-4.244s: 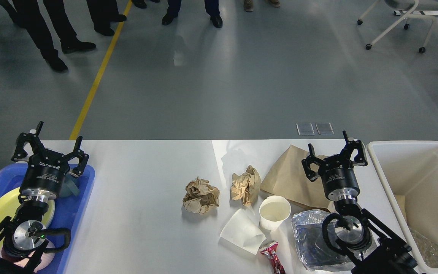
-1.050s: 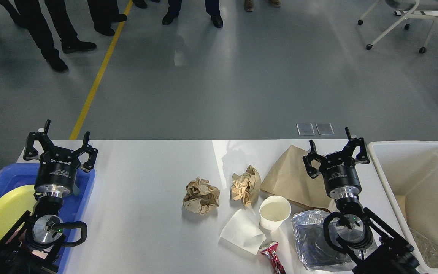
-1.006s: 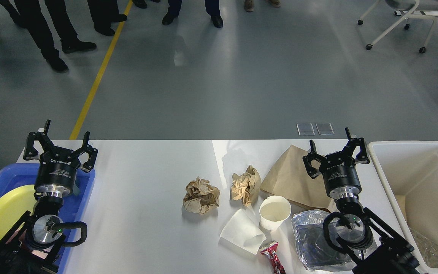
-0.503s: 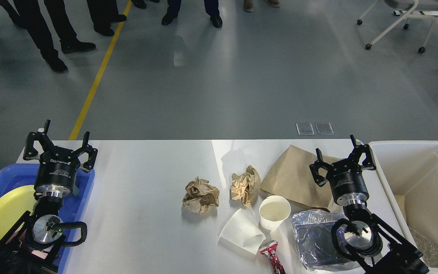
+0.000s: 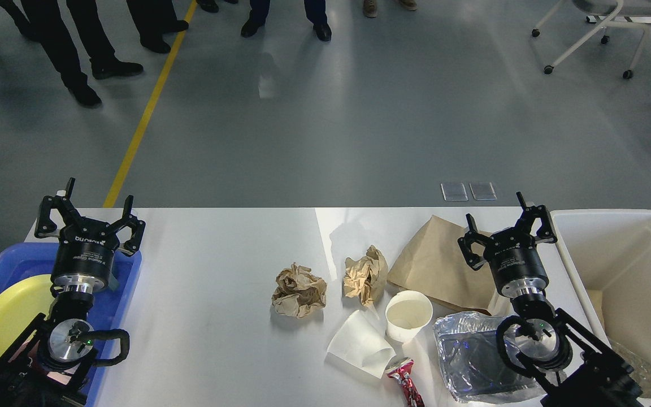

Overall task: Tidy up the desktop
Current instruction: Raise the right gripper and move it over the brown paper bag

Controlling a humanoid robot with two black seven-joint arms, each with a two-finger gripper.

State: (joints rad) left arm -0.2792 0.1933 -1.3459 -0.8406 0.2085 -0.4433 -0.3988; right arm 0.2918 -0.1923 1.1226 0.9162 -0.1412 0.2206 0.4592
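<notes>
The white desktop (image 5: 212, 294) carries litter on its right half: two crumpled brown paper balls (image 5: 298, 290) (image 5: 365, 275), a flat brown paper bag (image 5: 433, 263), an upright white paper cup (image 5: 408, 315), a tipped white cup (image 5: 361, 343), a red wrapper (image 5: 405, 384) and a clear foil-like tray (image 5: 467, 356). My left gripper (image 5: 89, 212) is open and empty above the blue tray's far corner. Also open and empty, my right gripper (image 5: 505, 223) hangs over the paper bag's right edge.
A blue tray (image 5: 119, 294) with a yellow plate (image 5: 6, 322) sits at the left edge. A cream-white bin (image 5: 630, 249) stands at the right, with some litter at its bottom. Several people's legs and an office chair (image 5: 597, 34) are on the floor beyond.
The left arm shifted slightly right and farther early on, then held still. The right arm drifted right toward the bin and rose a little in the last half second.
</notes>
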